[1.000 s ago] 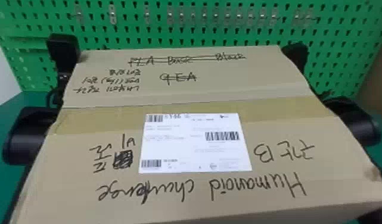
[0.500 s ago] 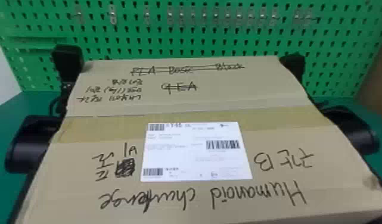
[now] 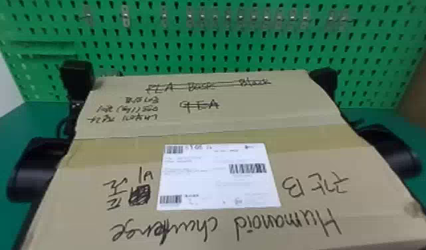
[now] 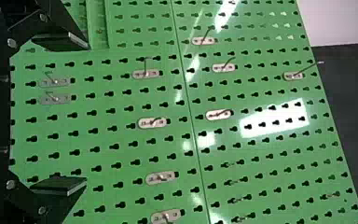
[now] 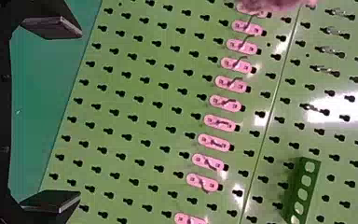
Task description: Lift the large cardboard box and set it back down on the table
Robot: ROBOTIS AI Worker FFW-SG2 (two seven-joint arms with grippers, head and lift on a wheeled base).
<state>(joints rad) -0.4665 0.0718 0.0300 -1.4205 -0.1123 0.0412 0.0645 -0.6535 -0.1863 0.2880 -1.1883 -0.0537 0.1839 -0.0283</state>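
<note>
Large cardboard box (image 3: 218,133) noted between left gripper (image 3: 77,78) and right gripper (image 3: 324,79), both empty, 2 fingers each wide apart.

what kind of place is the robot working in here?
Likely a workshop or robotics lab test bench: a green pegboard with metal hooks stands behind a green tabletop, and a large cardboard box with handwriting and a shipping label sits between the robot's arms.
</note>
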